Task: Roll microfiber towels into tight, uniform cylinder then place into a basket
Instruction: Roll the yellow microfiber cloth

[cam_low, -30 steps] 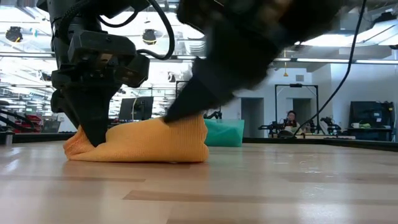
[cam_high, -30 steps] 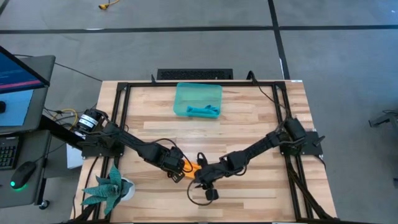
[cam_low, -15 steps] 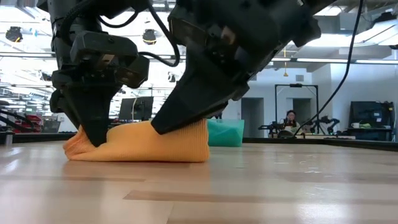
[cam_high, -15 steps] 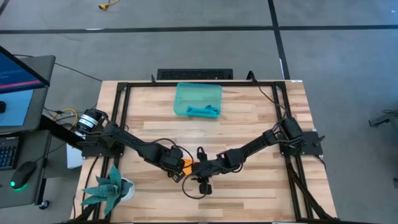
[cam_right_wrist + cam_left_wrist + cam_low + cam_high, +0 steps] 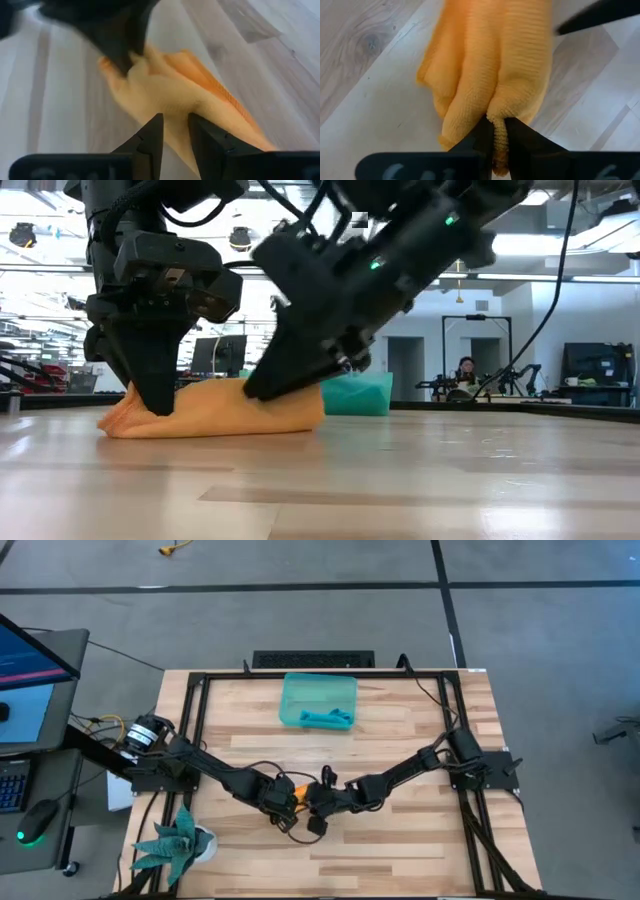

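Observation:
The orange-yellow towel (image 5: 215,412) lies bunched in a low roll on the table near its front middle (image 5: 299,796). My left gripper (image 5: 160,408) points almost straight down, shut on the roll's left end. My right gripper (image 5: 262,390) slants down from the right, part open at the roll's right part (image 5: 170,100). The teal-blue towel (image 5: 326,719) lies inside the basket (image 5: 318,690) at the far middle of the table. My left gripper (image 5: 496,137) pinches a bunched fold at the towel's left end (image 5: 496,120) between its two fingers, coming from above and pointing down. The roll rests on the table. My right gripper (image 5: 175,132) is at the towel's upper side near its right end (image 5: 176,116), its two fingers apart. It slants down from the table's right side. How many layers it has, I cannot tell.
A green spiky plant in a white pot (image 5: 180,840) stands at the near left corner. The basket (image 5: 360,392) shows behind the roll in the low view. A black frame (image 5: 195,720) borders the table.
My right gripper has moved toward the left gripper and the table's far edge, sinking a little and rolling about its own line. The towel's right end has been pushed in, so the roll is shorter and lower. The left end has stayed in place.

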Controlling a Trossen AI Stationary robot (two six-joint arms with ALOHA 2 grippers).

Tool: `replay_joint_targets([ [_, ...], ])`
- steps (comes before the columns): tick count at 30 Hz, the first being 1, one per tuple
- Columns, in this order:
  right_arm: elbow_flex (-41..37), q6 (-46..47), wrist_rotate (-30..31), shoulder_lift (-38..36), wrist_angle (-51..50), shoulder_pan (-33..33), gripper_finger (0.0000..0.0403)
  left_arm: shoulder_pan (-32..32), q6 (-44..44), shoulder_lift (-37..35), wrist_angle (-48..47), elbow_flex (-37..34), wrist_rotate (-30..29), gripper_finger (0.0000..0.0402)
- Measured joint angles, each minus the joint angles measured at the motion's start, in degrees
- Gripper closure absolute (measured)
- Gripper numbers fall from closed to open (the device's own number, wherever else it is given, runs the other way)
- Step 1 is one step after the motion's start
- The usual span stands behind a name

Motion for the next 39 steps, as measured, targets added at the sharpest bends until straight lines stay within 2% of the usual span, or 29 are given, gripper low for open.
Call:
replay_joint_targets([
  [6, 0.2, 2.9, -1.3, 2.9, 1.4, -1.4, 0.0286, 0.0, 0.9, 0.0, 0.1, 0.0, 0.0, 0.0381],
  [17, 1.3, 2.8, -3.5, 2.8, 0.6, -2.6, 0.0286, -0.1, 2.1, 0.0, 0.1, 0.0, -0.2, 0.0378],
  [21, 2.0, 3.8, -5.5, 2.8, -0.6, -3.4, 0.0286, -0.1, 3.3, 0.0, 0.1, 0.0, -0.2, 0.0357],
  [30, 2.1, 5.2, -6.9, 2.8, -1.3, -3.9, 0.0286, -0.1, 5.8, 0.0, 0.3, 0.0, -0.2, 0.0281],
  [39, 2.1, 6.7, -8.5, 2.8, -1.4, -4.3, 0.0286, -1.8, 11.2, -0.8, -3.3, 3.6, -1.7, 0.0271],
])
